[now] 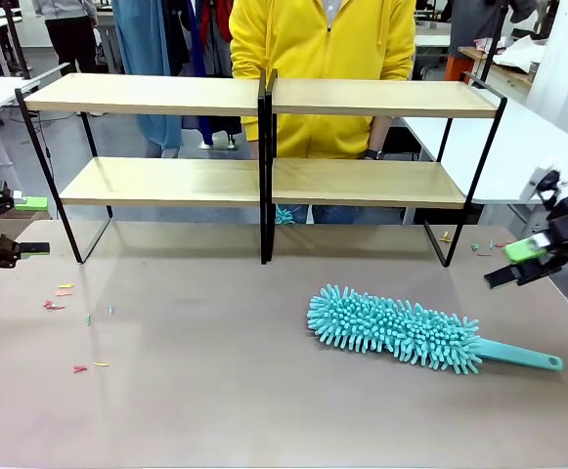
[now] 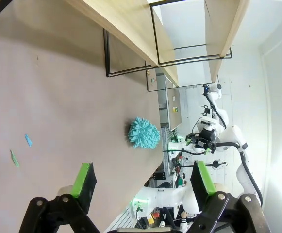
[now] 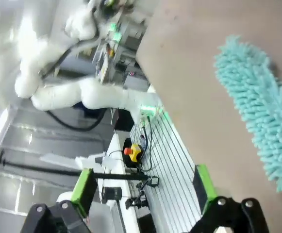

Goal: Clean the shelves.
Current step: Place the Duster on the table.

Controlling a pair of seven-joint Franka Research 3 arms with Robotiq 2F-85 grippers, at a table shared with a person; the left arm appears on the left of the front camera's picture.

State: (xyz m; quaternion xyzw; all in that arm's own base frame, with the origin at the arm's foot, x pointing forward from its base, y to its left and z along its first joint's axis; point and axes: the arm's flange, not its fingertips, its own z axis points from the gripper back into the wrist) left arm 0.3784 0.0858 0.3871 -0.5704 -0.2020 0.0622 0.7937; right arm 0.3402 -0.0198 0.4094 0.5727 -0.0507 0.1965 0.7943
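Right pincer (image 1: 520,264) agape, empty; teal duster (image 1: 401,330) alongside

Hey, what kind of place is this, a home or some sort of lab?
Probably a robotics lab: white arms work at a table with test shelves, a duster, and an emergency-stop button amid cabling.

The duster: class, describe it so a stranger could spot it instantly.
Start at the wooden shelves at the table's far side. In front of their right half, on the tabletop, lies the duster. It is fluffy turquoise, with a flat handle pointing right.
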